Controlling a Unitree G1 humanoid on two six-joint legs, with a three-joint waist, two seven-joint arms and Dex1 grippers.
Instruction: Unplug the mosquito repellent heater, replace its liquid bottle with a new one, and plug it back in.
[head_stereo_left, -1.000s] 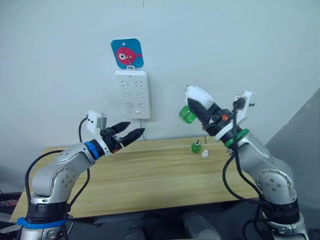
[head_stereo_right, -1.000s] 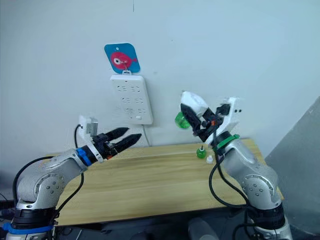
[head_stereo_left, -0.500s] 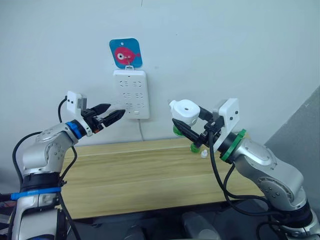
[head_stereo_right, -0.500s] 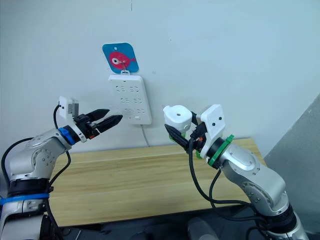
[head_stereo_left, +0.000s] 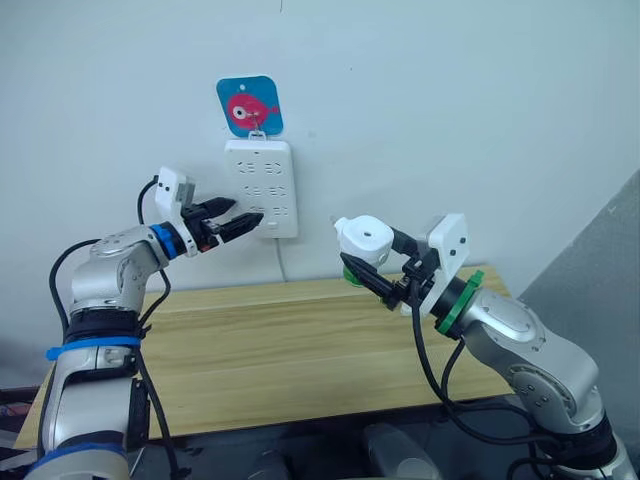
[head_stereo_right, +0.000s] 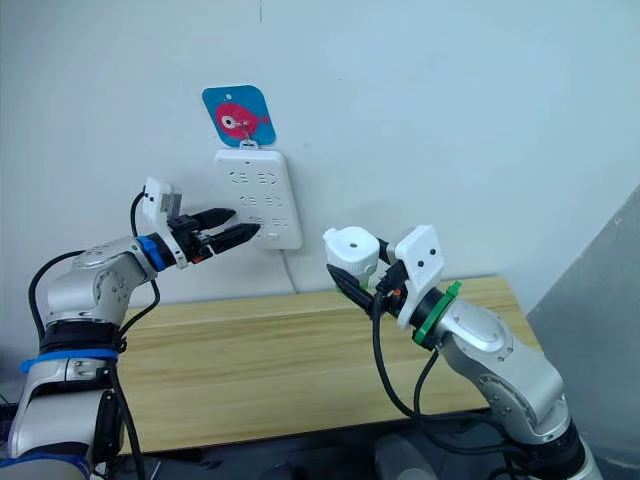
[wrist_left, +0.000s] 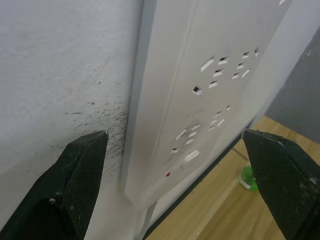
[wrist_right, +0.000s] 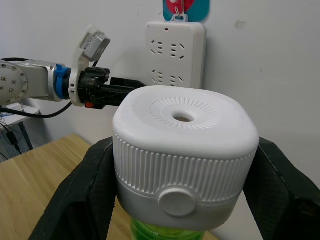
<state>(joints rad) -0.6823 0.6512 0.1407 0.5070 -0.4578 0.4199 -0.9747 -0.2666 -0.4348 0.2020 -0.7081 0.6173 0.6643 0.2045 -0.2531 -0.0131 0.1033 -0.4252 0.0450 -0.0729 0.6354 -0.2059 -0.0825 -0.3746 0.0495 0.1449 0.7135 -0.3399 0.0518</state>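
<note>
Against a bare white wall, the right hand (head_stereo_left: 385, 283) grips the mosquito repellent heater (head_stereo_left: 362, 240) above the wooden counter (head_stereo_left: 270, 350); the left hand (head_stereo_left: 240, 222) spreads open at the power strip (head_stereo_left: 261, 187). Misaligned prongs could miss the sockets, or the green bottle (wrist_right: 160, 234) could slip.

No readable words or numbers anywhere here. The one sign is the blue card (head_stereo_left: 249, 105) hanging above the power strip (head_stereo_left: 261, 188), and it shows a pink fish picture, no lettering. The mosquito repellent heater (wrist_right: 184, 159) carries no legible label.
</note>
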